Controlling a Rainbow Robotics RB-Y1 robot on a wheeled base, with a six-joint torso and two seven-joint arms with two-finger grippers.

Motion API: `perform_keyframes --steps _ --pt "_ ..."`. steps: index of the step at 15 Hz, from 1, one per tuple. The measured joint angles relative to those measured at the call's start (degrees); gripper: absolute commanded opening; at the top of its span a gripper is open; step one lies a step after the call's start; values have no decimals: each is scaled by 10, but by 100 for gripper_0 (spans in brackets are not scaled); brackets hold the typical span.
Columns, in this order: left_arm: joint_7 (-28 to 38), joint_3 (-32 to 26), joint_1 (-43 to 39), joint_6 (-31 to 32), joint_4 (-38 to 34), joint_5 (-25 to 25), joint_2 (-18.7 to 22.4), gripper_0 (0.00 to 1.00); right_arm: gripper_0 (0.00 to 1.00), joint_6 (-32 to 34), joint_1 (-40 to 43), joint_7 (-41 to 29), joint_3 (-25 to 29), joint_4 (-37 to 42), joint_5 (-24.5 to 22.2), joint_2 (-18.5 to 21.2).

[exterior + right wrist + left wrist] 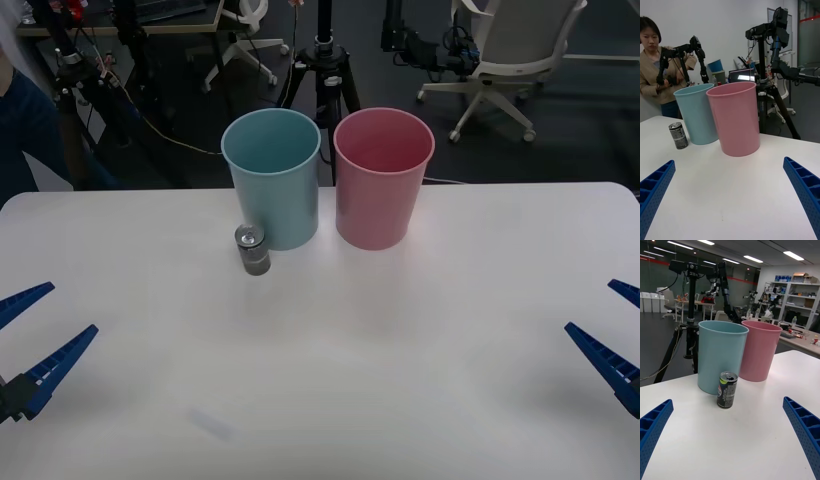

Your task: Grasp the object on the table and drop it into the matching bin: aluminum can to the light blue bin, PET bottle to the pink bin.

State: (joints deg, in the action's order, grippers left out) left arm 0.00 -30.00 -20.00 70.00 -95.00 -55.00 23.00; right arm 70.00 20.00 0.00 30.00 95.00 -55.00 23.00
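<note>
Low at the left edge of the front view, the left gripper hangs well above the table, its two blue ribbed fingers spread wide apart with nothing between them. Right of it and higher, a little left of the frame's centre, the aluminum can stands upright on the white top, silver lid and pull tab facing up, just in front of the light blue bin and slightly toward that bin's left side; whether the two touch cannot be told. The light blue bin stands upright in the upper middle of the frame near the table's far edge, and the pink bin stands immediately to its right, the two rims nearly meeting. At the far right edge, about level with the left one, the right gripper also hangs high over the table, its fingers apart and empty, well away from the can and both bins.
</note>
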Motion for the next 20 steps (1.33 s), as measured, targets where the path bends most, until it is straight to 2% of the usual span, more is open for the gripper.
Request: perform_keyframes --steps 5,9,12,14,17,20 --pt "-2 -9 -9 1 -11 4 17 100 100 0 0 0 0 0 0 0" --pt "-16 -2 -22 -4 -10 9 13 100 100 0 0 0 0 0 0 0" --pt "-77 20 -33 -47 1 30 13 100 100 0 0 0 0 0 0 0" --pt "-98 41 -25 -73 26 39 14 100 100 0 0 0 0 0 0 0" --pt "-104 63 18 -75 82 37 14 100 100 0 0 0 0 0 0 0" --pt "-116 75 74 -75 134 -5 11 100 100 0 0 0 0 0 0 0"
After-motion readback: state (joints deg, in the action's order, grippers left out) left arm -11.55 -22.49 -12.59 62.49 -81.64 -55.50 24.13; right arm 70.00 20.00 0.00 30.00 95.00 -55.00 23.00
